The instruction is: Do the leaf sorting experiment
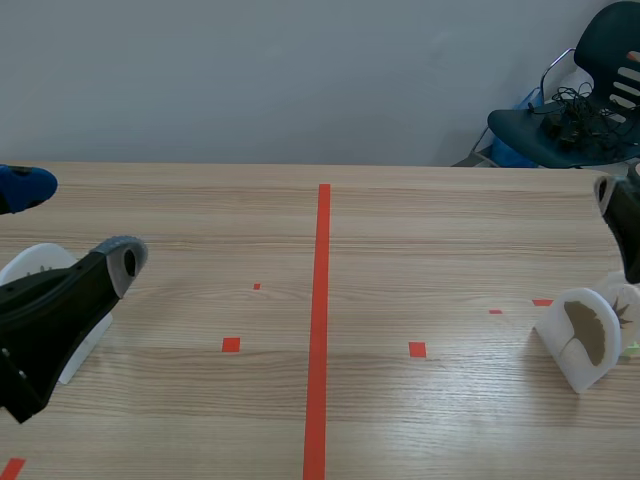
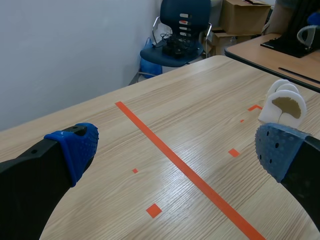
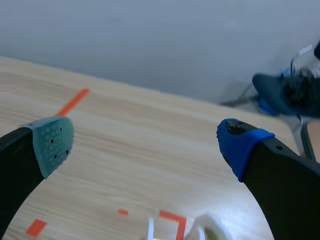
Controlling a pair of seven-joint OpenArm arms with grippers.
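Both claws are up and ready. My left claw (image 2: 176, 149) is spread wide with nothing between the pads, hanging over the table (image 1: 450, 250) at the left of the scene view. My right claw (image 3: 145, 144) is just as wide and just as empty, tucked against that frame's right edge.

And there's the prize: a brown, fan-shaped leaf (image 1: 588, 332) on a white holder (image 1: 562, 345), lower right of the scene view, well right of the tape line (image 1: 322, 320). Just behind it sits a spiky leaf (image 1: 628, 312), half cut off by the frame edge. At far left a plain holder (image 1: 35, 265) peeks out behind my left claw; I can't tell whether it carries a leaf.

My read on handling: the holder looks like light, stiff plastic, smooth enough to skid or tip at a nudge. The leaf looks thin, and I can't tell whether it's real or printed. If it's real, my pads could crack or crumple it. So I'd pinch the holder across its white side edges, low down, keep the pads off the leaf face, and close gently. The right claw is the nearer one, so I'd say this grab is its job.
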